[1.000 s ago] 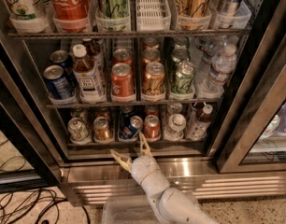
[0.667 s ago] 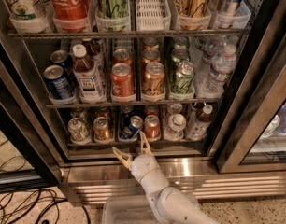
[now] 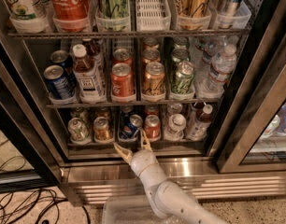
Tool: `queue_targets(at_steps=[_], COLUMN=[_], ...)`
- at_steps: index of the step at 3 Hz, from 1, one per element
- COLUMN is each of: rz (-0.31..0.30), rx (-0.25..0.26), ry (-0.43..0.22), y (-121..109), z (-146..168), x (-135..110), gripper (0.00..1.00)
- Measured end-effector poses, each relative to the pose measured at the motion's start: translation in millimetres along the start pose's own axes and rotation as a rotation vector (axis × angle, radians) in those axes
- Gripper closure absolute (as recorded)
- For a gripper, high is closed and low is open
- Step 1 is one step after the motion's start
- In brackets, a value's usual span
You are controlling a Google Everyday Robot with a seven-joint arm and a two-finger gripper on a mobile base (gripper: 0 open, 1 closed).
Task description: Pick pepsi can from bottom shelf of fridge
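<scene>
The pepsi can is dark blue with a silver top and stands in a lane on the bottom shelf of the fridge, between an orange-gold can and a red can. My gripper is open, its two pale fingers spread in a V right below and in front of the pepsi can at the shelf's front edge. Nothing is between the fingers. My white arm rises from the bottom centre.
The middle shelf holds blue, red, gold and green cans and bottles. A silver can and water bottles flank the bottom row. The open glass door stands at left. Cables lie on the floor at left.
The gripper has crept slightly up and forward toward the pepsi can, still open. Nothing else moved.
</scene>
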State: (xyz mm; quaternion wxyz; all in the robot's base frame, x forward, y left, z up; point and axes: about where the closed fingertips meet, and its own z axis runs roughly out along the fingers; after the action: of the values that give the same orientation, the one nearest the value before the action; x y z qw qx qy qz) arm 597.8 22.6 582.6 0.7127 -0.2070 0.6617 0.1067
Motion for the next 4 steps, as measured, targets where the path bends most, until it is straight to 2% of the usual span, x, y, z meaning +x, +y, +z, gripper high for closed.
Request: queue_targets(at_steps=[2,3,4], rz=[0.019,0.016,0.015], rx=[-0.056,-0.063,-0.063], ry=[-0.078,-0.099,-0.099], y=[13,15,15], z=[16,19,19], x=[-35,-45,-45], gripper=[0.24,0.24,0.25])
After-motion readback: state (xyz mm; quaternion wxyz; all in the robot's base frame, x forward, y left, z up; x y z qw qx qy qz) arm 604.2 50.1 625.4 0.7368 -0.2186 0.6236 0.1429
